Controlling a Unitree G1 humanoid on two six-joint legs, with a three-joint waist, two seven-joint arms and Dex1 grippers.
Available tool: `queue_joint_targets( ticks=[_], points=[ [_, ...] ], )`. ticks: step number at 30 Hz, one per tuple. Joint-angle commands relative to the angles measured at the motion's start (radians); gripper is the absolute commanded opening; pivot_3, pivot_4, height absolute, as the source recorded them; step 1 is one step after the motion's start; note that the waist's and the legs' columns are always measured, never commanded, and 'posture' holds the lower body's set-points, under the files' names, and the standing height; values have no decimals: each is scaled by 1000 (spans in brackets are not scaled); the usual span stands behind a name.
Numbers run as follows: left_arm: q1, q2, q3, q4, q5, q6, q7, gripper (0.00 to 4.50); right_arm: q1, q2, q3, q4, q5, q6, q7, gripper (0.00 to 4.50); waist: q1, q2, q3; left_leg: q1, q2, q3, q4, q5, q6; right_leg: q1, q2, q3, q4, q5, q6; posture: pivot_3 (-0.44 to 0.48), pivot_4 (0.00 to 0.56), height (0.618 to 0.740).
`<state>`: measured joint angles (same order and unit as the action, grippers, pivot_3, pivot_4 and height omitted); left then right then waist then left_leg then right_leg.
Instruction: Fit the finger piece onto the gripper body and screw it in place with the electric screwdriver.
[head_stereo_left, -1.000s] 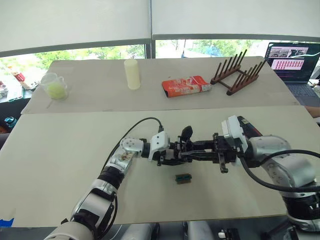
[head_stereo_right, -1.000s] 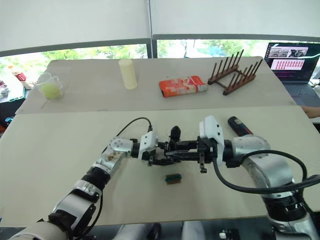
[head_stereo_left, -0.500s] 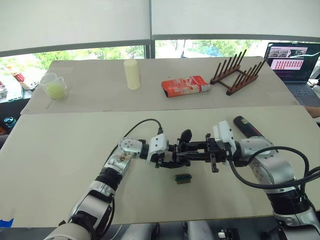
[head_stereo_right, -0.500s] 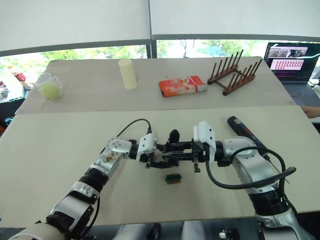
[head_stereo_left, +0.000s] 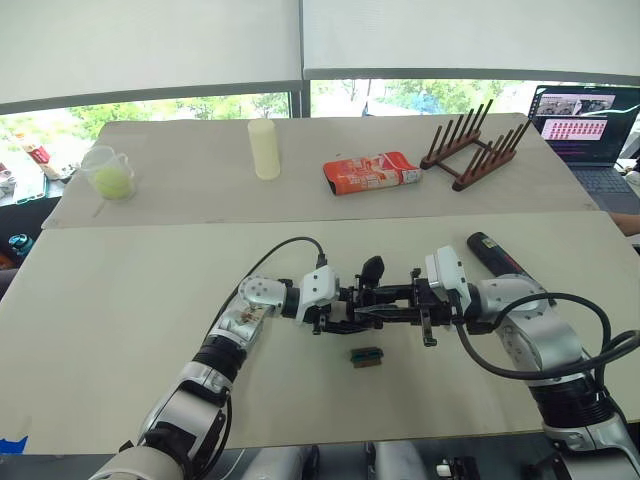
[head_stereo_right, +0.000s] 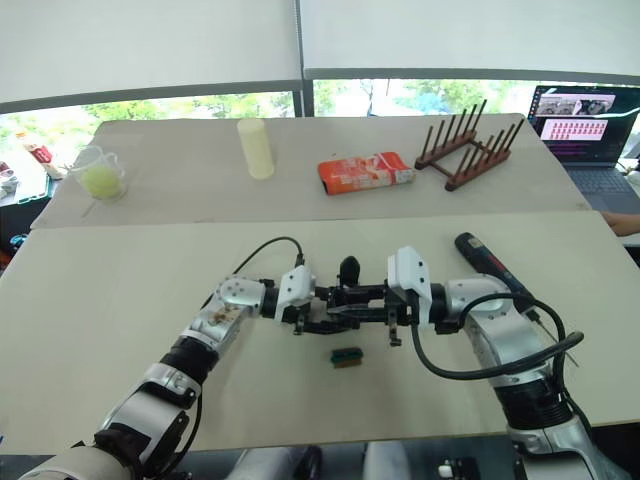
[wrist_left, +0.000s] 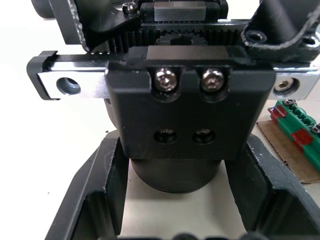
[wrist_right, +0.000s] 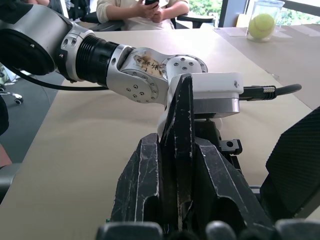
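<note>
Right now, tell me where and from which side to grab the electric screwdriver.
Grip the electric screwdriver across the middle of its thick black barrel, coming from above: it lies flat on the table, angled away behind the right arm, its long sides bare.

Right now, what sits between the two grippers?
The gripper body spans the gap: the left gripper holds its base and the right gripper meets it from the other side, in the left eye view.
</note>
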<state>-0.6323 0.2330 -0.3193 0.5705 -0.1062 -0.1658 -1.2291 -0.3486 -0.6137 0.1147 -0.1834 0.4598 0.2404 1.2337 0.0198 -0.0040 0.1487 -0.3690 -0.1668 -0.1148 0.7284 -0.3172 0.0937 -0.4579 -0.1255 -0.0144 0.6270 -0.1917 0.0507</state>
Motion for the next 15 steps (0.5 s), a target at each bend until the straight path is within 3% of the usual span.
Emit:
queue_joint_targets(
  ticks=[1,15],
  points=[
    [2,10,9,-25,4,10,7,2274,2,-7,8,12,16,30,18,380,0,0,0,0,0,0,0,0,0,0,0,0,0,0,0,0,150,740],
    [24,31,8,-63,4,13,0,2274,-42,-17,84,151,-31,18,101,380,-6,0,-1,1,1,0,0,0,0,0,1,0,0,0,0,0,150,740]
  ],
)
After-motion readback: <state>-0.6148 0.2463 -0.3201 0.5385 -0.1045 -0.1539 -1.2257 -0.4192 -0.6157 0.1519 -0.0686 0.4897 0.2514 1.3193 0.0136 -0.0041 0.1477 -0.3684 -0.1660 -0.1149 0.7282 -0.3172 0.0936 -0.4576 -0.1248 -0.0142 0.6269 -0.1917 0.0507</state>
